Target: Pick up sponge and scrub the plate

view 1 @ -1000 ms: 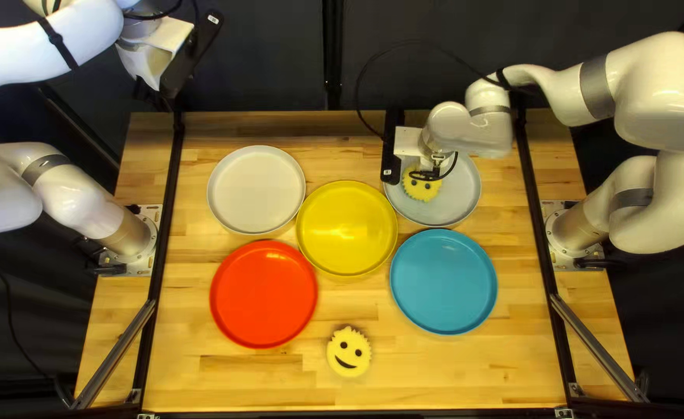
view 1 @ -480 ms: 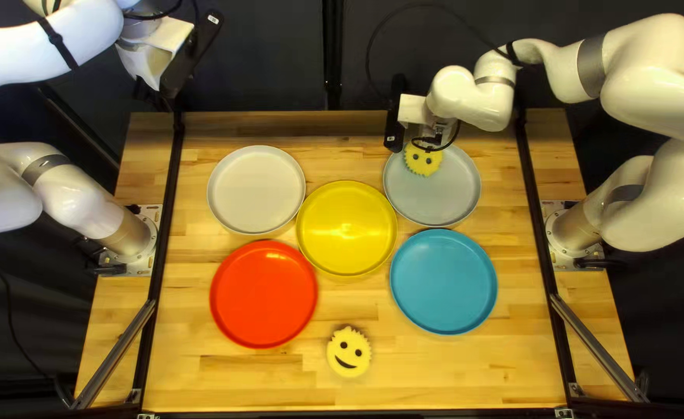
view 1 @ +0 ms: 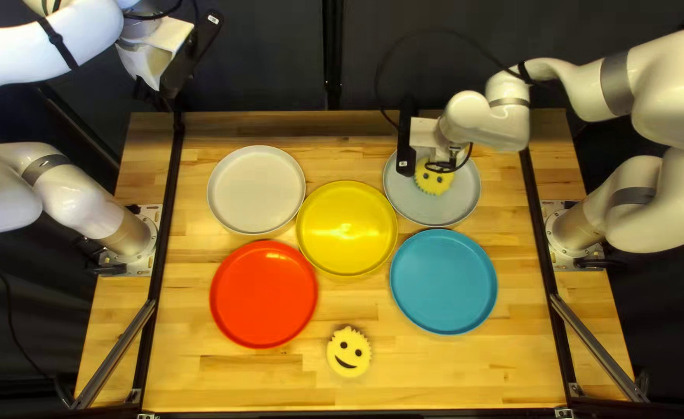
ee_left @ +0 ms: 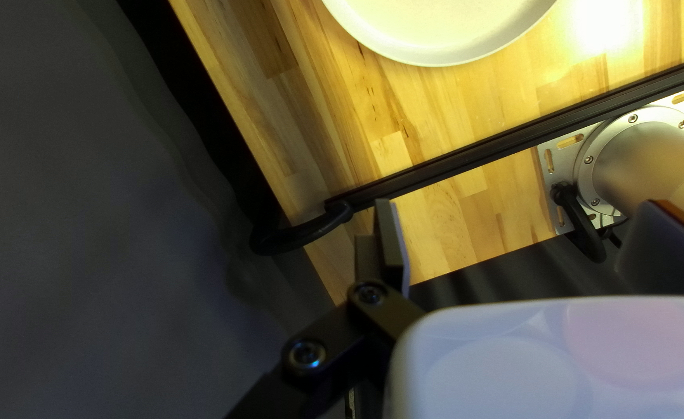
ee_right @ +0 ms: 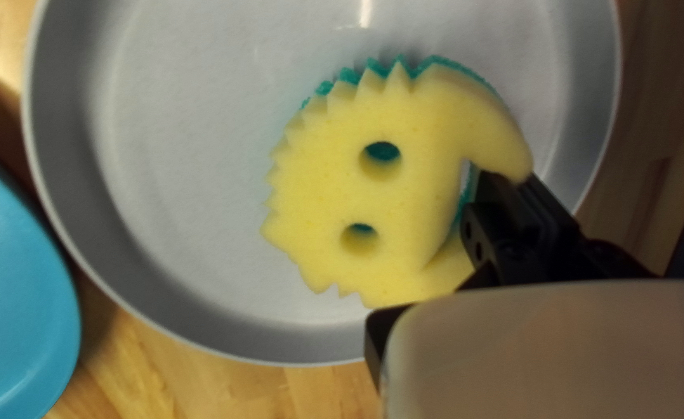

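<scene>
At the back right of the top left view, my right gripper (view 1: 444, 158) holds a yellow smiley sponge (view 1: 434, 181) over the grey plate (view 1: 458, 203); its fingertips are hidden there. In the right wrist view the right gripper (ee_right: 452, 260) is shut on the mouth side of the sponge (ee_right: 404, 190), whose green underside faces the grey plate (ee_right: 179, 155). Contact between sponge and plate cannot be made out. Past the table's far left corner, my left gripper (view 1: 149, 91) is raised. Seen from its own wrist, the left gripper (ee_left: 520, 208) stands open and holds nothing.
A second smiley sponge (view 1: 349, 351) lies near the table's front edge. Around the middle are a white plate (view 1: 256, 189), a yellow plate (view 1: 347, 228), a red plate (view 1: 263, 294) and a blue plate (view 1: 444, 282), which sits just in front of the grey one.
With its sponge, my right gripper moved toward the table's far edge, then came back nearer and slightly rightward over the grey plate. My left arm stayed still.
</scene>
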